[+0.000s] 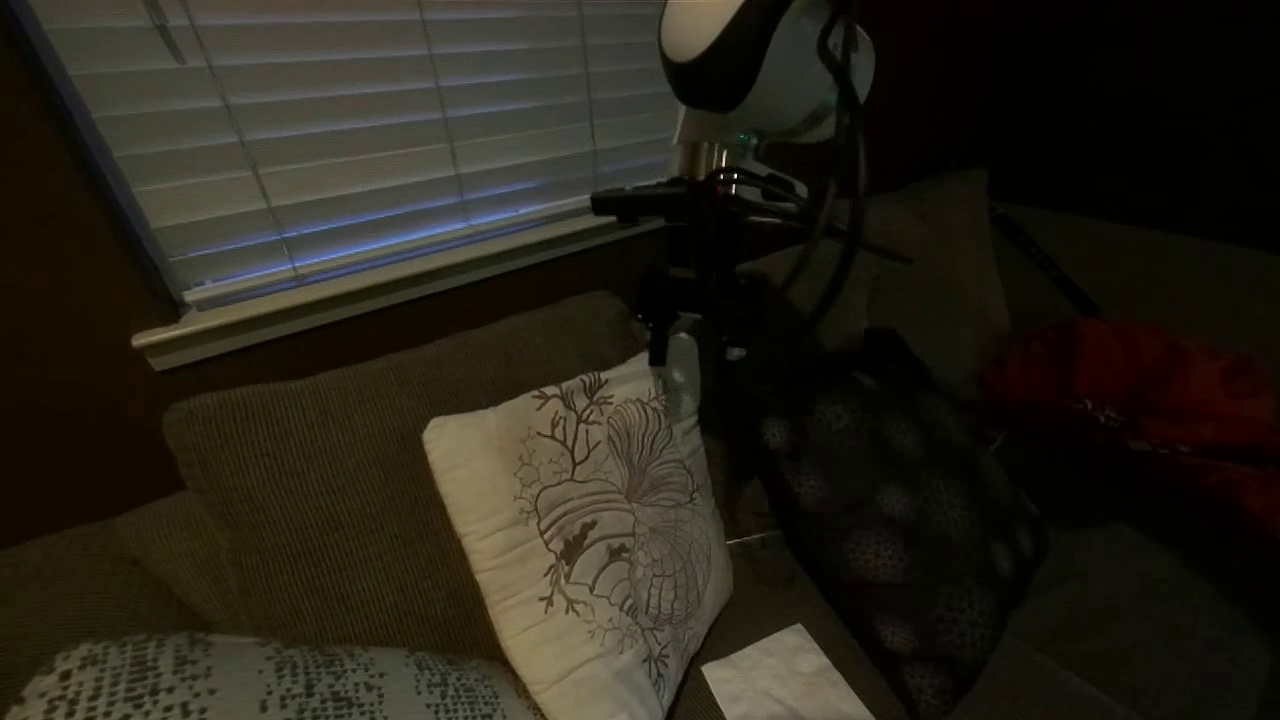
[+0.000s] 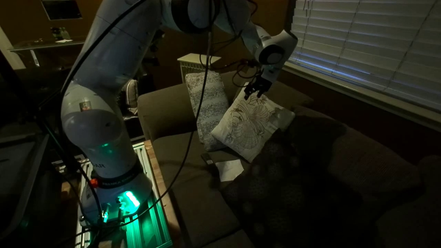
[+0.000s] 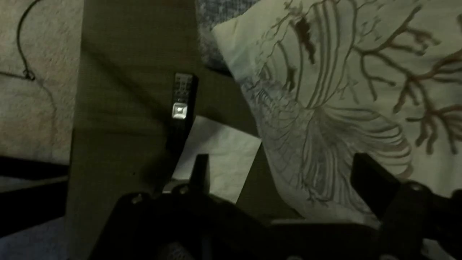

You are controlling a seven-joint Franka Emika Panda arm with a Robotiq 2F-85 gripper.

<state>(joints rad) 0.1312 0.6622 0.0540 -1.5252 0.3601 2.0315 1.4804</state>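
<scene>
Over a dim sofa (image 2: 203,199), the arm (image 2: 120,44) arches, downturned fingers (image 3: 373,184) wide apart near a shell-print pillow (image 2: 251,124).

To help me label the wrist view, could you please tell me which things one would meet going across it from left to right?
Bare floor, remote control, white sheet, shell-print pillow.

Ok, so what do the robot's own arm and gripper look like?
The Franka Panda arm is white with rounded links, black trim at several joints, dark lettering near the base and a green light there. Black cables loop loosely along it. The Robotiq gripper is black, with two blocky fingers and small screw heads showing.
</scene>
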